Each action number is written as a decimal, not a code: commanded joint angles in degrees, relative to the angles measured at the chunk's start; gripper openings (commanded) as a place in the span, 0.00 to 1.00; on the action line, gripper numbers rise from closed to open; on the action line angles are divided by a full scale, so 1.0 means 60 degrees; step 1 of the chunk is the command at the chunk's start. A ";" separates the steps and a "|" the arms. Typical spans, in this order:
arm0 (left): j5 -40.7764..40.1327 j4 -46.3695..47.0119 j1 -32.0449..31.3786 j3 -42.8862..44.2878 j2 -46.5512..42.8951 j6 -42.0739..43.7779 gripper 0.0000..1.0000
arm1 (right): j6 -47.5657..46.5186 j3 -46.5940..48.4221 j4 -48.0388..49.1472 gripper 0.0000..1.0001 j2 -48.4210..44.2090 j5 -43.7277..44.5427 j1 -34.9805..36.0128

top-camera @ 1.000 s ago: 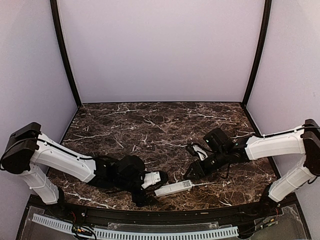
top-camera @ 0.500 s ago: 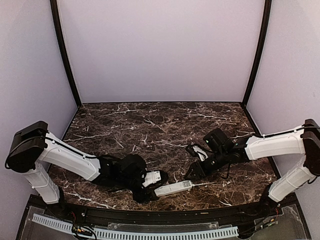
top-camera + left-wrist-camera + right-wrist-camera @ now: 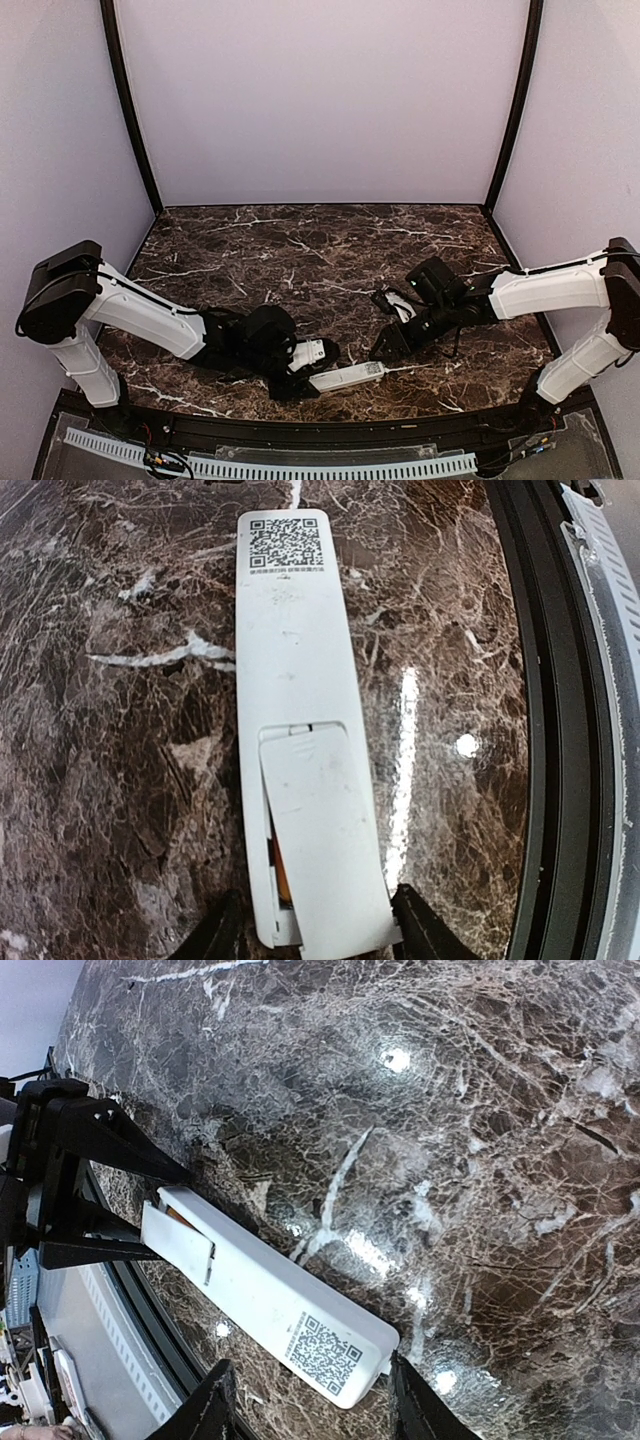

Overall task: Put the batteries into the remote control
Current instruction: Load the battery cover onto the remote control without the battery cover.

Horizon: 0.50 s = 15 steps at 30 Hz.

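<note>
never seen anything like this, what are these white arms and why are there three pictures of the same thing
These are two robot arms bolted at the near edge of a dark marble table. One picture comes from a fixed camera above and behind them; the other two come from small cameras on each wrist, looking past that arm's own fingers.

On the table lies a slim white remote control, back side up, with a square code label at one end. Its battery cover sits crooked, and something orange shows in the gap beside it.

The left pincer straddles the cover end of the remote, and the right pincer is just beyond the label end. Both are open, and whether the left one actually touches the remote cannot be told.
</note>
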 commanded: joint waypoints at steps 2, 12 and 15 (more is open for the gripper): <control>0.0318 -0.0132 0.0024 0.0196 0.0032 0.0121 0.46 | -0.0104 0.0130 0.0051 0.49 -0.0007 0.0071 0.0074; 0.0325 -0.0237 0.0024 0.0227 0.0032 0.0237 0.36 | -0.0071 0.0063 0.0054 0.49 -0.0134 0.0099 0.0072; 0.0384 -0.0273 0.0024 0.0249 0.0065 0.0272 0.36 | -0.0064 0.0034 0.0043 0.49 -0.0159 0.0124 0.0075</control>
